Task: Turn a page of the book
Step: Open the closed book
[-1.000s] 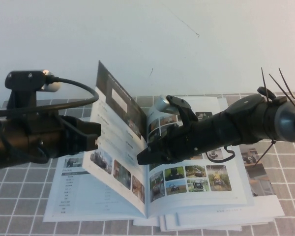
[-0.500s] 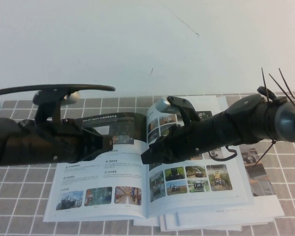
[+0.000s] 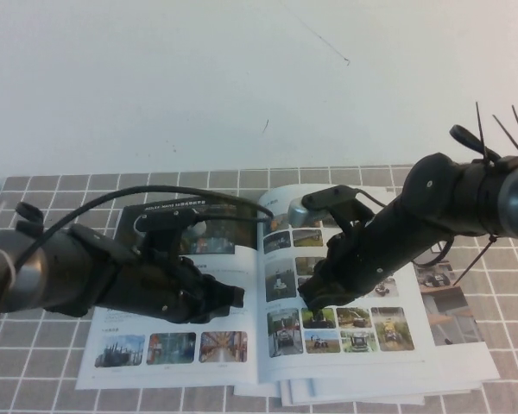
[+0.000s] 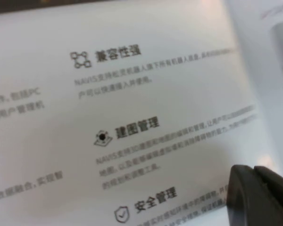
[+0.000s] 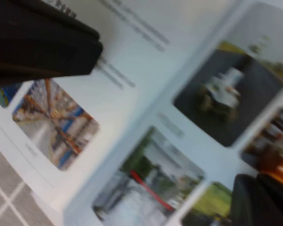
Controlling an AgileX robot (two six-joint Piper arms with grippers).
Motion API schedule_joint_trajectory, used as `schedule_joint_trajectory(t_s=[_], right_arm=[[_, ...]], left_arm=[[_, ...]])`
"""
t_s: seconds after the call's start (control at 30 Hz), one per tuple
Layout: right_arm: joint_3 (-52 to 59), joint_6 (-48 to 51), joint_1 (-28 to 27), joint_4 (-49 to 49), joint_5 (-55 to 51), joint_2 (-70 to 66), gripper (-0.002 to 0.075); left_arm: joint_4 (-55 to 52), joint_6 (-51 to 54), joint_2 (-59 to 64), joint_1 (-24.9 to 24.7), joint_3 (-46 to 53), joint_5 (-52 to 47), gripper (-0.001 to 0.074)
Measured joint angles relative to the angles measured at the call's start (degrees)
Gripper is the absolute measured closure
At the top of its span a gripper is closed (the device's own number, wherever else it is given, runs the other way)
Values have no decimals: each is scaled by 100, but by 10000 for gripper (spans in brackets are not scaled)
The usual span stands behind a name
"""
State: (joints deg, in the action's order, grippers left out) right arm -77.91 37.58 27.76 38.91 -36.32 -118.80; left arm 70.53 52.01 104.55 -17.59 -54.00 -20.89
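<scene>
A: Okay, book (image 3: 268,345)? Where's it sit?

B: Lower centre of the high view, open flat on the grey tiled table (image 3: 34,362), with white booklets (image 3: 466,366) stacked under its right edge.

A: Page (image 3: 177,285)?

B: Left half of the spread, lying down, dark banner along its top, three small photos along its bottom edge.

A: Left gripper (image 3: 233,296)?

B: Centre-left, low over that page, tips near the spine. Wrist view shows its fingertips (image 4: 262,195) pressed together, nothing between them.

A: Right gripper (image 3: 313,293)?

B: Just right of centre, over the vehicle-photo page (image 3: 345,319). Fingers pressed together, holding nothing. Its wrist view catches the other arm's dark body in the upper left.
</scene>
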Motion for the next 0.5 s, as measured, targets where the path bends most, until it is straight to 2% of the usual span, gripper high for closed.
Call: schedule_joint_trajectory(t_s=[0.17, 0.5], right_arm=[[0, -535, -76, -680, -84, 53, 726], [-125, -896, -138, -704, -287, -326, 726]], left_arm=[[-80, 23, 347, -47, -49, 134, 738], [-81, 23, 548, -47, -111, -32, 738]])
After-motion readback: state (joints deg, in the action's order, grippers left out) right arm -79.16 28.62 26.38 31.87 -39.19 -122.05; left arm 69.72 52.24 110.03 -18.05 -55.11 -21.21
